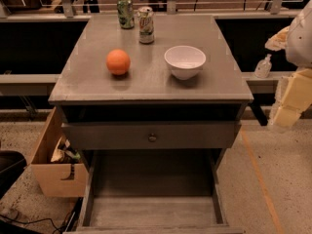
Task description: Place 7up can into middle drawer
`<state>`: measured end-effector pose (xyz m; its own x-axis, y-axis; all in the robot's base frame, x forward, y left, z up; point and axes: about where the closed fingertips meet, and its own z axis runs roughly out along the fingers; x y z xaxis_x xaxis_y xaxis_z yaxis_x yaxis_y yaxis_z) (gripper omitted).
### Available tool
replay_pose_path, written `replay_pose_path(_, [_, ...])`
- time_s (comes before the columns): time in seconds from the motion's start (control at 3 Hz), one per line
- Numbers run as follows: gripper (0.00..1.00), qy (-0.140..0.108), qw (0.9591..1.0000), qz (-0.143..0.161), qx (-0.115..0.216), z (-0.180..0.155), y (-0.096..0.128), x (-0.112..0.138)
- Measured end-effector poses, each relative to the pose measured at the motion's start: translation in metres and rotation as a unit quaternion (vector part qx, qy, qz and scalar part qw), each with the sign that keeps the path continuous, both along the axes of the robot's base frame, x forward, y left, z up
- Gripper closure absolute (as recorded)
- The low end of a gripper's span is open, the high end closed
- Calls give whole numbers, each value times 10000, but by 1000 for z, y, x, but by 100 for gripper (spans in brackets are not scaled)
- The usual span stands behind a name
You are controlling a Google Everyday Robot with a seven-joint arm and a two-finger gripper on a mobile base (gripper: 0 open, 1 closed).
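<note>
The 7up can [146, 25], pale silver-white with green and red markings, stands upright at the back of the grey cabinet top [151, 87]. The middle drawer [151, 211] is pulled out at the bottom of the view, and its flat floor is bare. Above it is a shut drawer front with a small round knob [152, 137]. My gripper [288, 108] hangs with the pale arm at the right edge, beside the cabinet and well away from the can. It holds nothing that I can see.
A darker green can [125, 12] stands just left of and behind the 7up can. An orange [118, 62] and a white bowl [185, 61] sit mid-top. A cardboard box [53, 165] stands on the floor at left. A small bottle [263, 66] sits on the right ledge.
</note>
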<state>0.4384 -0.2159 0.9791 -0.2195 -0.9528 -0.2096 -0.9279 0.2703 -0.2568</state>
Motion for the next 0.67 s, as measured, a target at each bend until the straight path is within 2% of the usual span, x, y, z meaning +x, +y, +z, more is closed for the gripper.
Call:
replay_pose_path(0.33, [0,-1,10000,0,0,0,0,0])
replay_pose_path(0.67, [0,-551,9978,87,344,2,1,28])
